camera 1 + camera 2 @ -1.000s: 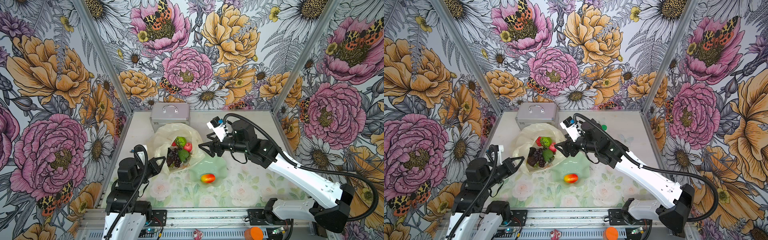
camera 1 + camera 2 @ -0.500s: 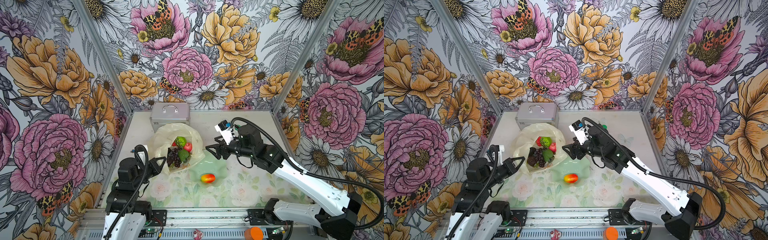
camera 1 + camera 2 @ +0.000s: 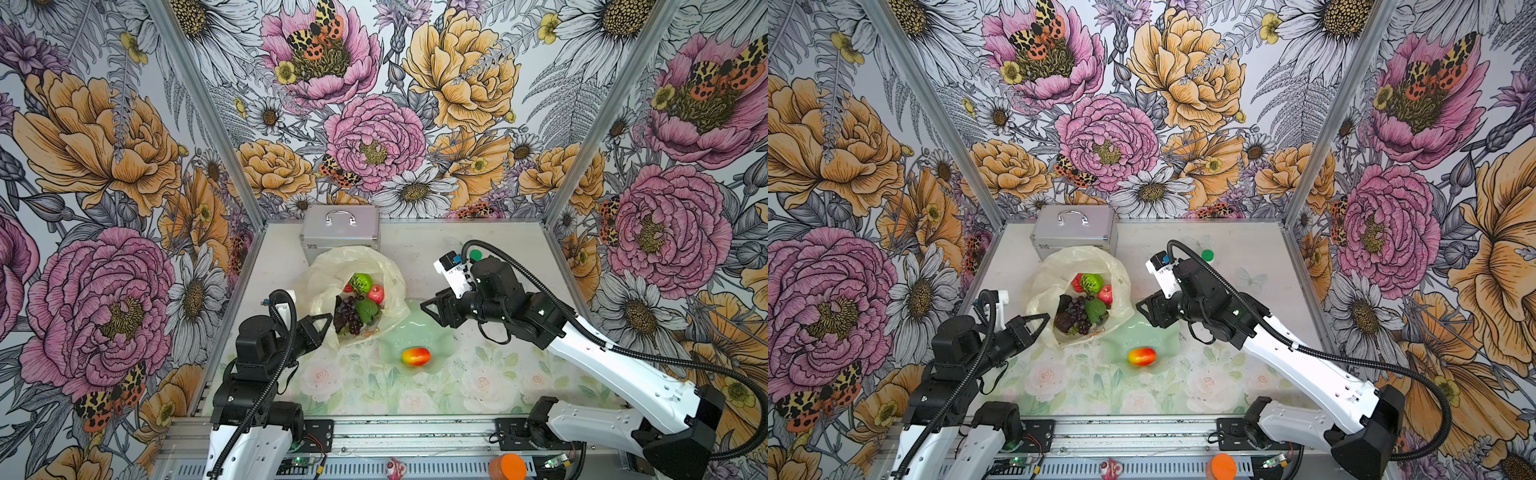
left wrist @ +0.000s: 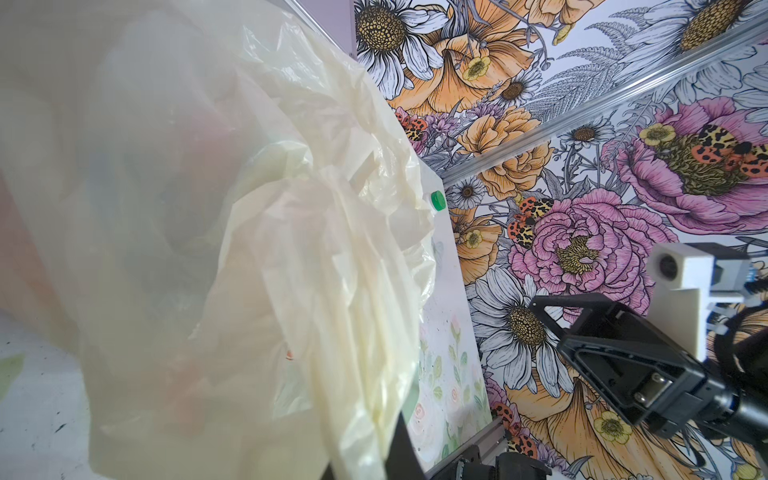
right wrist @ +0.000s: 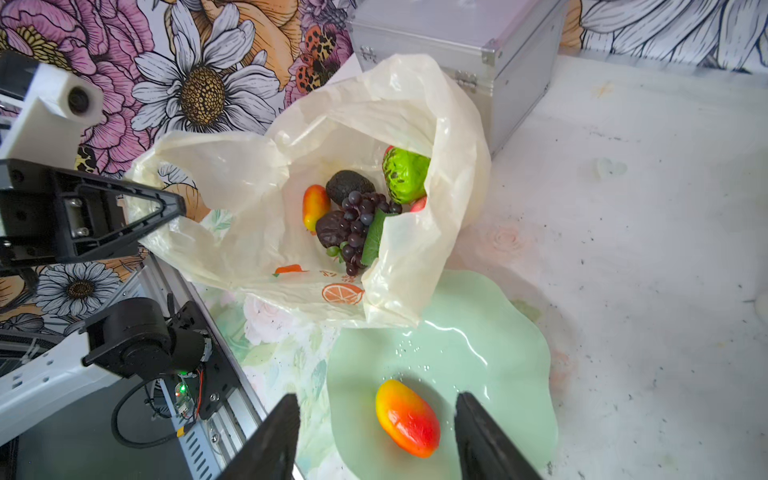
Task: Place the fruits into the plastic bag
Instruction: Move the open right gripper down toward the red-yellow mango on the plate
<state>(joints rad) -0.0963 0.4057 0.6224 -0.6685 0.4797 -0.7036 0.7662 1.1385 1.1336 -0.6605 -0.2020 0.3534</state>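
The plastic bag (image 3: 353,266) lies open at mid-table, pale yellow and crinkly; it is also seen in a top view (image 3: 1077,266). My left gripper (image 3: 329,319) is shut on the bag's near edge and holds the mouth up. Inside the plastic bag (image 5: 257,174) lie several fruits: a bumpy green ball (image 5: 405,174), a dark avocado (image 5: 349,185), grapes (image 5: 361,220) and a mango (image 5: 315,205). A second red-yellow mango (image 5: 407,417) rests on the pale green dish (image 5: 490,345). My right gripper (image 5: 376,398) hangs open above it, one finger on either side.
A silver metal case (image 3: 340,228) stands at the back, just behind the bag. A small green cap (image 3: 475,254) sits behind the right arm. The dish (image 3: 436,332) touches the bag's right side. Flowered walls close in the left, back and right.
My right gripper has drawn back from the bag's mouth toward the right and now hangs over the dish, its jaws somewhat narrower. The left gripper and the bag have not moved.
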